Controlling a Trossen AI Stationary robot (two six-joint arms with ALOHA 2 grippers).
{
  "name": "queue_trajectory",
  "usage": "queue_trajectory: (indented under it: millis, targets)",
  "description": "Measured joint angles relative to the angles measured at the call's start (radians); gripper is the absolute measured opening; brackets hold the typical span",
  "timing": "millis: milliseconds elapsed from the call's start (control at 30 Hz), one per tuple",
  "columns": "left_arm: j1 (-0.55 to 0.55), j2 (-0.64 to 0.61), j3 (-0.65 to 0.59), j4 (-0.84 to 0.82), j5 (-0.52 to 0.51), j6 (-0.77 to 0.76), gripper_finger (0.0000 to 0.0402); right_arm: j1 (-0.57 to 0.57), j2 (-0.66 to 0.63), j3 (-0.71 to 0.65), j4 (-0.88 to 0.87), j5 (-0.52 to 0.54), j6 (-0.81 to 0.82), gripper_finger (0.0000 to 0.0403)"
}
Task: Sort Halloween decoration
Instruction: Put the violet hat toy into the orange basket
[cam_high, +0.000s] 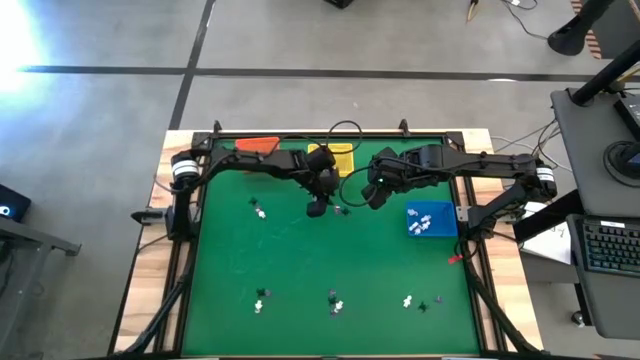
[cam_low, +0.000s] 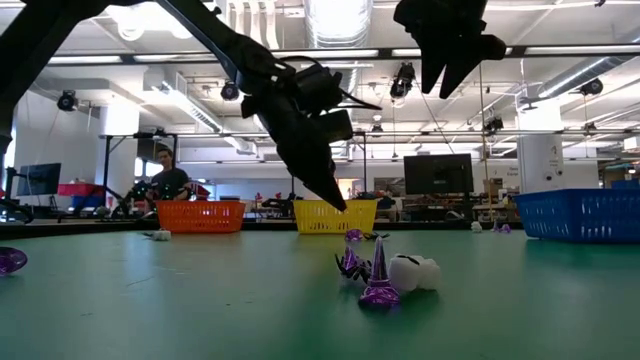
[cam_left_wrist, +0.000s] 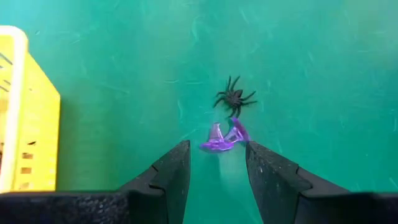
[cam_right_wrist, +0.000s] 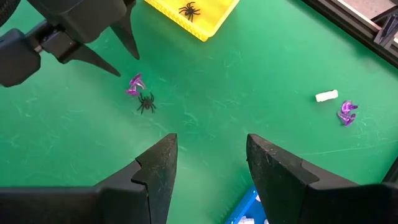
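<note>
The Halloween decoration lies scattered as tiny trinkets on the green table. A purple trinket (cam_left_wrist: 224, 138) and a black spider (cam_left_wrist: 235, 98) lie side by side near the table's middle. My left gripper (cam_left_wrist: 217, 155) hangs open just above the purple one, slanting down, its fingers touching nothing. It also shows in the right wrist view as the left gripper (cam_right_wrist: 124, 62), short of the purple trinket (cam_right_wrist: 134, 84). My right gripper (cam_right_wrist: 211, 152) waits open, high over the table right of centre. A black spider (cam_right_wrist: 189, 9) lies inside the yellow basket (cam_high: 335, 158).
An orange basket (cam_high: 258, 145) stands at the far edge and a blue basket (cam_high: 430, 220) with white pieces at the right. More trinkets lie at the left (cam_high: 258, 210) and along the near edge (cam_high: 335, 302). A person (cam_low: 165, 180) sits beyond the table.
</note>
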Motion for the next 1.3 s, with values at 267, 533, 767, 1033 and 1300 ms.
queue_trajectory:
  millis: [267,533,767,1033,1300]
  targets:
    - [-0.009,0.0,0.0,0.014,0.0,-0.002,0.0137,0.0,0.0,0.0,0.0,0.0,0.0,0.0185]
    - [-0.01,0.042,0.0,0.028,-0.003,-0.026,0.0137,0.0,0.0,0.0,-0.001,0.0,0.0,0.0185]
    - [-0.01,0.095,0.026,0.028,-0.002,-0.075,0.0137,0.0,0.001,0.0,-0.006,-0.008,0.001,0.0185]
    - [-0.017,0.131,0.052,-0.007,0.008,-0.062,0.0136,0.0,0.001,0.0,-0.009,-0.009,0.001,0.0185]
    - [-0.018,0.145,0.056,-0.01,0.007,-0.089,0.0133,0.0,0.001,0.0,-0.014,-0.009,-0.005,0.0185]
